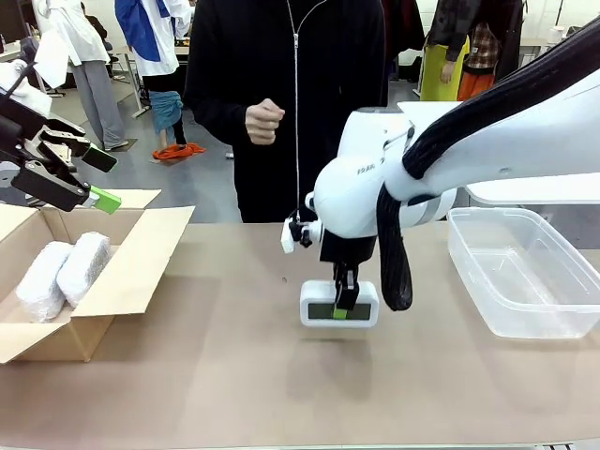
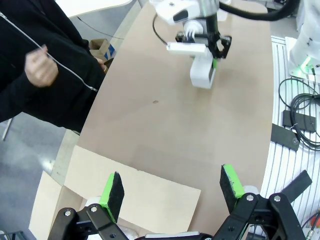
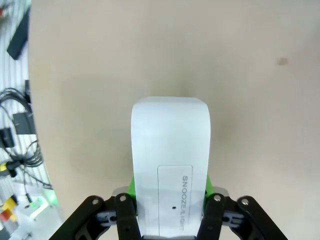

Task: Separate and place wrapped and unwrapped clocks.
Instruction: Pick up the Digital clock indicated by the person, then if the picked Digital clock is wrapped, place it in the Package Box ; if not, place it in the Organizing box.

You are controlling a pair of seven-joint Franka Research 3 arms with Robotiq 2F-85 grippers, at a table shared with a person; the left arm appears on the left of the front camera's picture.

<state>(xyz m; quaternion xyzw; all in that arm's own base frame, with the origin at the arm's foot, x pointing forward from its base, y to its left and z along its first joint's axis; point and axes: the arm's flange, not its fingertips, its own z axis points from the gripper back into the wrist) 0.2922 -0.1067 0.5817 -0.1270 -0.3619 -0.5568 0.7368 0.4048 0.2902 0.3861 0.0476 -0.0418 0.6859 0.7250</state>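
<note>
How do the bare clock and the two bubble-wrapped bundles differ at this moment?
The bare clock shows its white case and dark screen; the wrapped bundles are hidden in whitish bubble wrap. The clock is mid-table, clamped by the right gripper; the bundles lie side by side in the cardboard box, untouched, with the left gripper open above the box. All three are similar oblong shapes.

Light: bright, even, from overhead.
Shadows: a soft, faint patch on the surface point(image 1: 281, 375) under the white clock point(image 1: 339, 305).
Glare: mild sheen on the clear tub point(image 1: 525, 272) at right.
Focus: sharp near; far background slightly soft.
Distortion: wrist views bow at their edges.
</note>
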